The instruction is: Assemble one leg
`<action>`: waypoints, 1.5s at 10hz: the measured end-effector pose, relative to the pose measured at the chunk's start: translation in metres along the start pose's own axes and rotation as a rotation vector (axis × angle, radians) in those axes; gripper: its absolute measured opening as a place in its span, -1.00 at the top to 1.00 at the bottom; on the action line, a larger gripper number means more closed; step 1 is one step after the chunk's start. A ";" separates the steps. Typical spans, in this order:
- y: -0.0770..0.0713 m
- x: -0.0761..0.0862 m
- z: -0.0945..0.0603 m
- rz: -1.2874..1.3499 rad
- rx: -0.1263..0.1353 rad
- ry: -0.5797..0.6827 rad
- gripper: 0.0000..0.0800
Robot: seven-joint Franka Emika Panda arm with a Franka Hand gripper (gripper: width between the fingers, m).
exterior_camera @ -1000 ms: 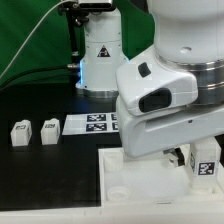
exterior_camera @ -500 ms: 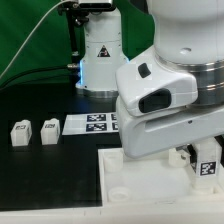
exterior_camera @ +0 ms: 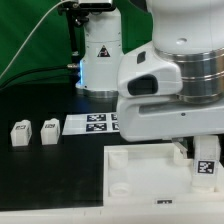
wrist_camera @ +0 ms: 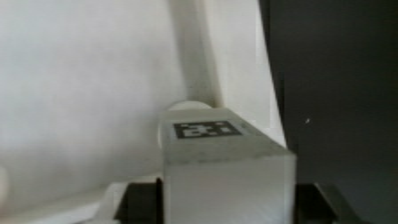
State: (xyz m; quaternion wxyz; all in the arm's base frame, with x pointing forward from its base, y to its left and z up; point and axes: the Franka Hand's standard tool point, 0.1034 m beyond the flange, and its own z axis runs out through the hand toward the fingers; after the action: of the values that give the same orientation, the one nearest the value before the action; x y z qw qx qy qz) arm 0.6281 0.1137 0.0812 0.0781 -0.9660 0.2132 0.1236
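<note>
- Leaving untouched the outer spare leg [exterior_camera: 20,133] and the inner spare leg [exterior_camera: 49,131], lying side by side at mid-left of the exterior frame, well apart from the work.
- Steering clear of the marker board [exterior_camera: 93,122], flat on the dark table [exterior_camera: 50,180] just right of that pair.
- Treating the white panel [exterior_camera: 140,178] across the lower centre as the target; the leg is already in its corner.
- Gripping the leg [exterior_camera: 207,160] at lower right of the exterior frame, by the panel's right edge; gripper [wrist_camera: 221,205] clenched on it, judging by the wrist view, with dark fingers [wrist_camera: 135,203] flanking the white body and the tag facing the camera.
- Cannot tell how far the leg's far end is already screwed into the panel.
- Screw in slowly and squarely, by this reading; hold the leg upright, release only once seated, and avoid any tilt for fear of jamming against the rim.
</note>
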 end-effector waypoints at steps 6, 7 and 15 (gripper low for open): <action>-0.001 0.008 -0.002 0.647 0.082 0.042 0.22; -0.003 0.007 -0.001 0.733 0.087 0.044 0.22; -0.003 0.000 0.001 0.473 0.043 0.031 -0.35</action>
State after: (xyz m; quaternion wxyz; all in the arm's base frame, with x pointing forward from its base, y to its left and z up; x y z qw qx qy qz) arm 0.6296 0.1169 0.0806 0.0643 -0.8890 0.4375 0.1189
